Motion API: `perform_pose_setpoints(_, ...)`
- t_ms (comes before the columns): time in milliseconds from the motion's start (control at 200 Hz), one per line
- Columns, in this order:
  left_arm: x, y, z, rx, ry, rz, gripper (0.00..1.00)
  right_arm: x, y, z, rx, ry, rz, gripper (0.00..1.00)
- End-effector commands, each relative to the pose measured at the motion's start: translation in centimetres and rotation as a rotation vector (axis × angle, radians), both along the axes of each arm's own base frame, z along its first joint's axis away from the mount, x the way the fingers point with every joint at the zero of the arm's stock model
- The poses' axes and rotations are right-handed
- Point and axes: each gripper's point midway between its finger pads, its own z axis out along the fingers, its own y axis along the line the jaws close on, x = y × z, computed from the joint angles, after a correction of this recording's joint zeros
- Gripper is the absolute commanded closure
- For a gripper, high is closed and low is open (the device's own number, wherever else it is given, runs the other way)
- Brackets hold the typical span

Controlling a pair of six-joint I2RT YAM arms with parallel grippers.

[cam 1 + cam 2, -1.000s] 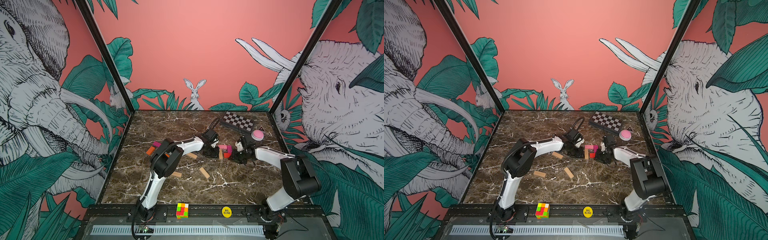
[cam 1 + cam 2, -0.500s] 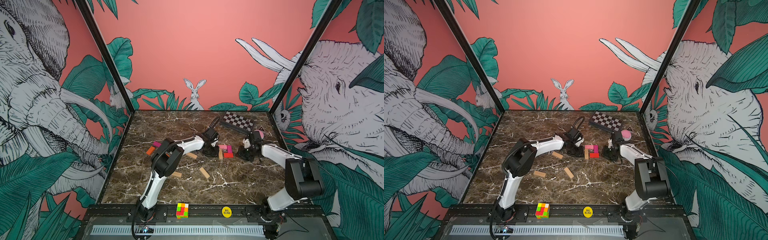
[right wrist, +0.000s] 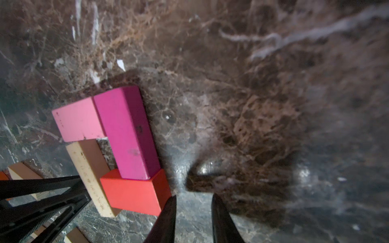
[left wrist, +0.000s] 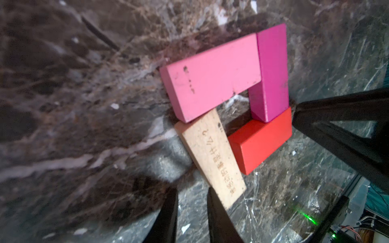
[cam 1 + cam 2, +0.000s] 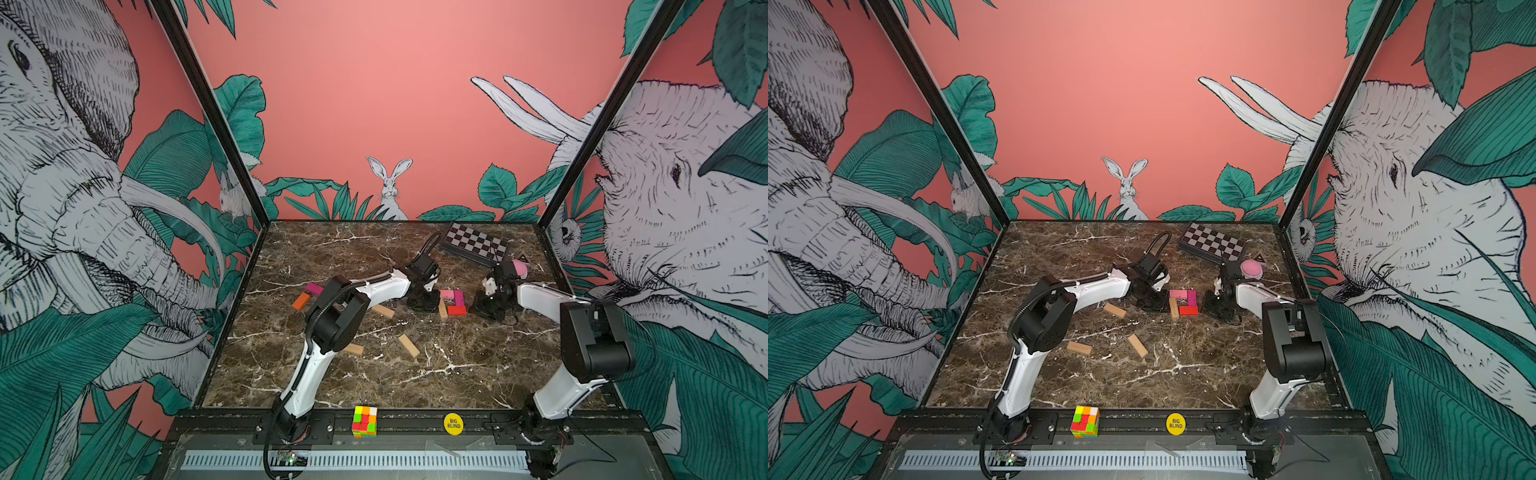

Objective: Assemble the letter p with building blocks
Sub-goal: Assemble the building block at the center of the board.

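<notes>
Four of the building blocks lay joined on the marble table (image 5: 457, 374), between the two grippers. A pink block (image 4: 212, 77) formed the far side and a magenta block (image 4: 270, 73) ran toward the front from its right end. A red block (image 4: 261, 141) touched the magenta one's near end. A tan block (image 4: 212, 155) (faint characters printed along it) slanted forward from the pink one's left end, its side against the red block. The left gripper (image 4: 192, 195) sat low, fingers slightly apart with only marble between them, one tip touching the tan block's free end. The right gripper (image 3: 194, 196) was also slightly parted and empty, one tip at the red block's corner. Three loose tan blocks (image 5: 409, 345) lay nearer the front. An orange block (image 5: 301, 301) and a second magenta block (image 5: 314, 288) sat just beside each other, well to the left.
</notes>
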Motion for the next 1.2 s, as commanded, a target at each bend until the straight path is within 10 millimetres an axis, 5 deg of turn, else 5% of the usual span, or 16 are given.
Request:
perform_pose_setpoints(0, 0.0, 0.7, -0.5, 0.037, 0.019, 0.018, 0.73, 0.4, -0.1, -0.5, -0.002, 0.000, 0.005, 0.70)
perform_pose_setpoints(225, 1.5, 2.7, -0.7, 0.094, 0.000, 0.080, 0.73, 0.4, 0.0, -0.7, 0.005, 0.000, 0.009, 0.70)
perform_pose_setpoints(940, 3.4, 1.6, -1.5, 0.088, 0.015, 0.091, 0.75, -0.1, 0.1, -1.4, 0.015, 0.014, 0.011, 0.69)
perform_pose_setpoints(1195, 3.3, 1.2, -1.7, 0.078, 0.030, 0.090, 0.85, -0.2, 0.1, -1.7, 0.019, 0.022, 0.010, 0.68)
